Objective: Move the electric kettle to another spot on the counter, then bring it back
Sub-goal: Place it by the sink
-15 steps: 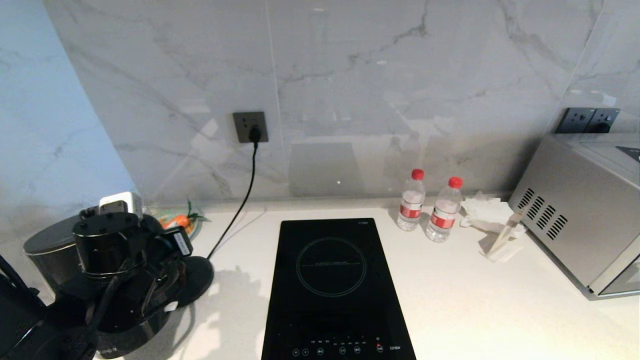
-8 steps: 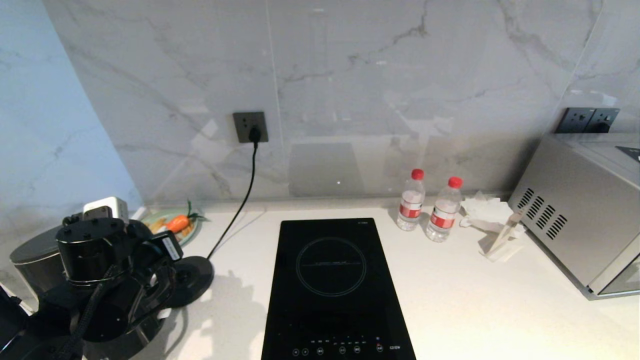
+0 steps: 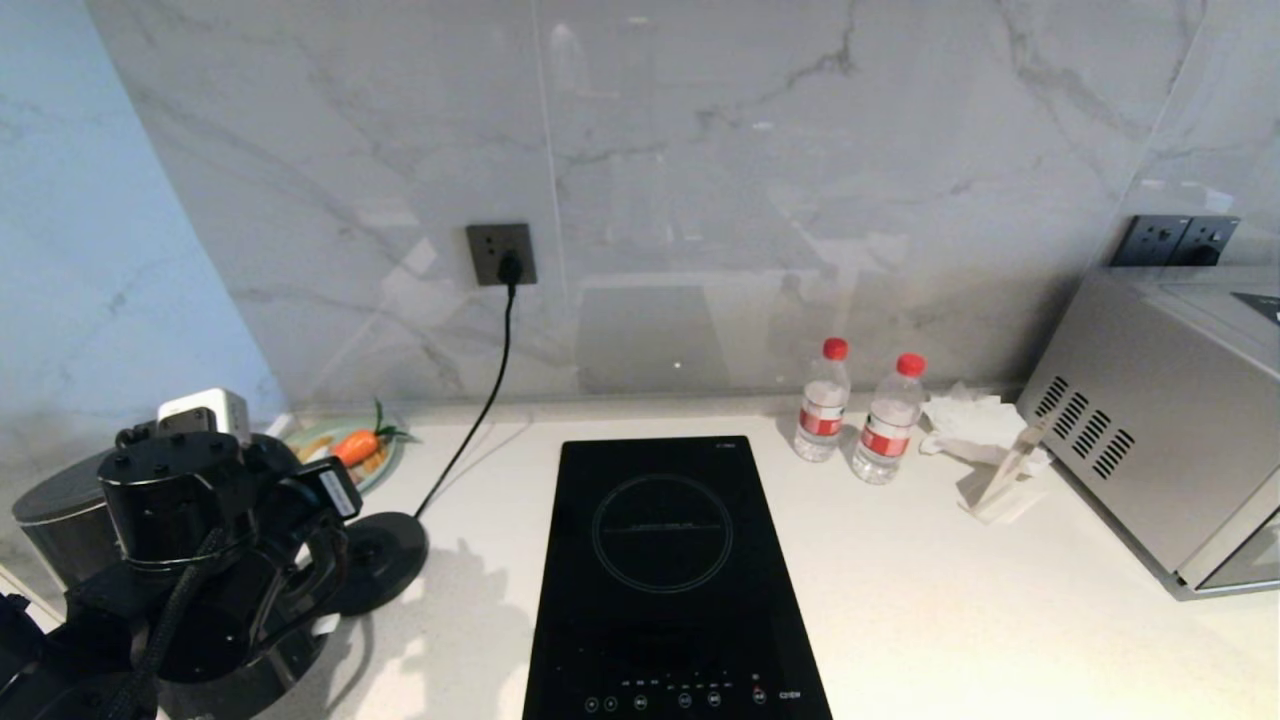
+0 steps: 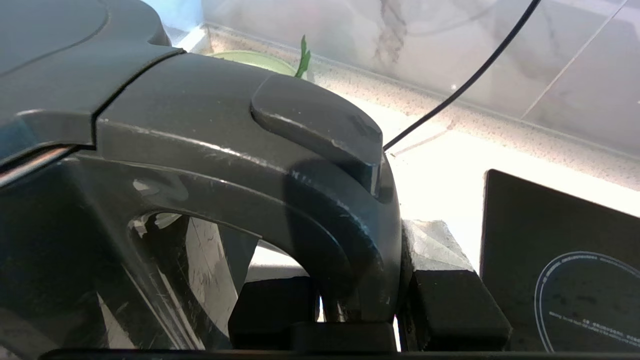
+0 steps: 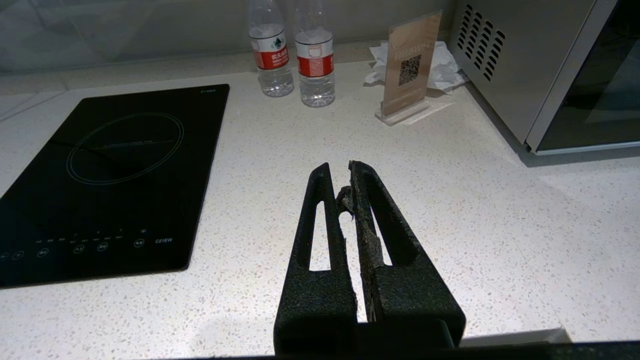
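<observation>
While carrying the kettle [image 3: 55, 500] at the far left of the counter [image 3: 950, 620], just left of its round base [image 3: 385, 560], go slow and level. Set down flat, away from the cord [image 3: 480, 400].

From the left wrist: left gripper [image 4: 360, 312] pinched on the thick, shiny black loop handle [image 4: 300, 200], curved and scuffed, under a smooth grey lid [image 4: 45, 50]. Squeeze firmly, since slippery.

From the right wrist: right gripper [image 5: 340, 172] closed on nothing, rough black fingers [image 5: 395, 280] together, over speckled white stone beside the flat glass hob [image 5: 115, 175].
</observation>
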